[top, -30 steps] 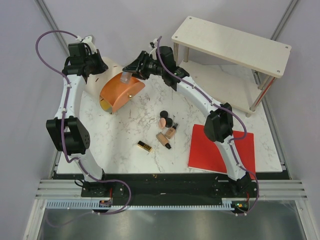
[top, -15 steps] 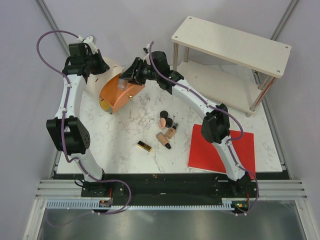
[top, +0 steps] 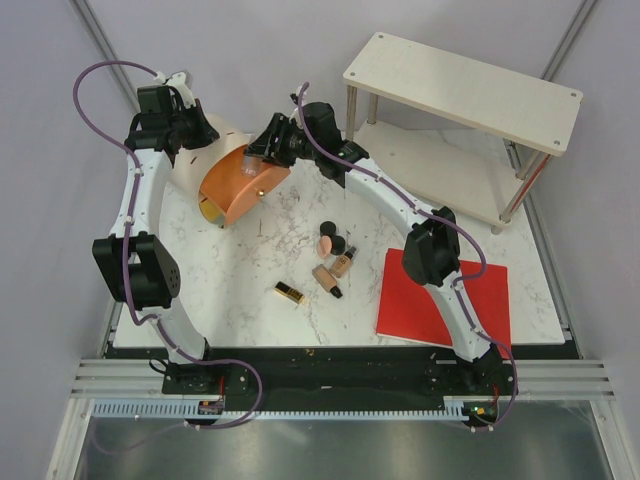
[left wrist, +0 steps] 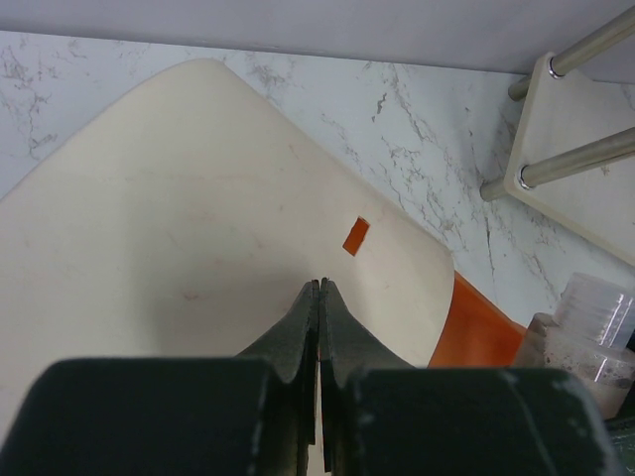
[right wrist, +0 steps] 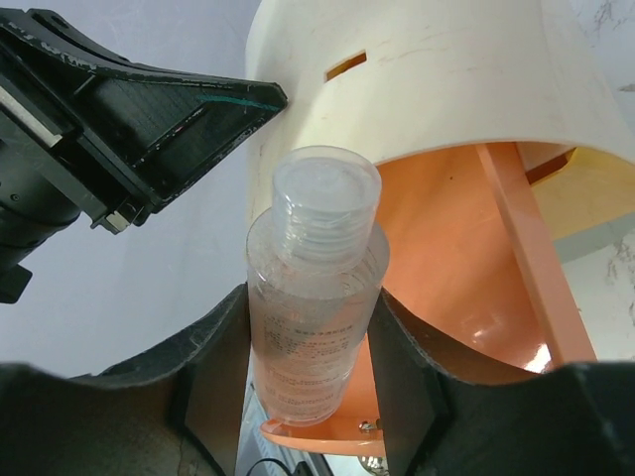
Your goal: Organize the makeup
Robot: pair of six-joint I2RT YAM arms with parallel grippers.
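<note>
Your left pincer (left wrist: 318, 290) is closed tight, its tips against the cream lid (left wrist: 179, 238). Your right pincer (right wrist: 313, 337), gripping the clear bottle (right wrist: 319, 268), has slid in over the orange case (top: 240, 185) just below it, so it looks ready to release. The remaining makeup (top: 333, 255) lies on the table (top: 260, 260), well back toward that pincer's arm base.

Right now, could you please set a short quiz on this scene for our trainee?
1. True or false: the right end effector grips a clear bottle.
2. What colour is the inside of the open case? A) blue B) orange C) green
3. Fill in the blank: the left end effector has its jaws ____.

Key: 1 true; 2 B; 3 shut.
</note>
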